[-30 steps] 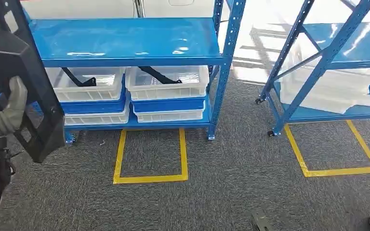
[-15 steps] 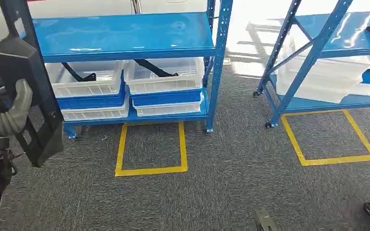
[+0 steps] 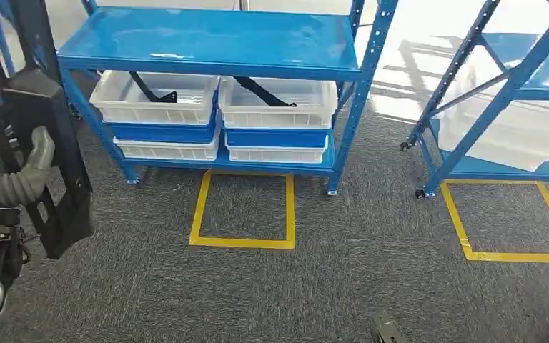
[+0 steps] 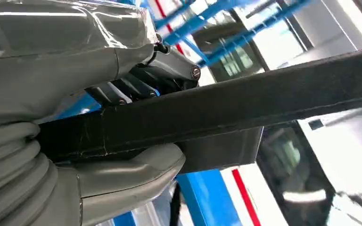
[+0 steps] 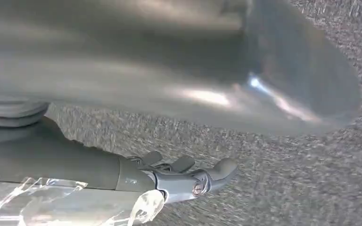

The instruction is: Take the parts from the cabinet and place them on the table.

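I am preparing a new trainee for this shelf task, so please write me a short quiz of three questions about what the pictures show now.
1. True or false: the left hand holds a long black plastic frame part.
2. Where do the white plastic bins stand? A) on the grey carpet B) on the lower level of the blue metal shelf rack C) on a table
3. Fill in: the right hand hangs over the carpet and holds ______.

Key: 1 true; 2 B; 3 nothing

No readable text, label, brand, number or sign on anything in view
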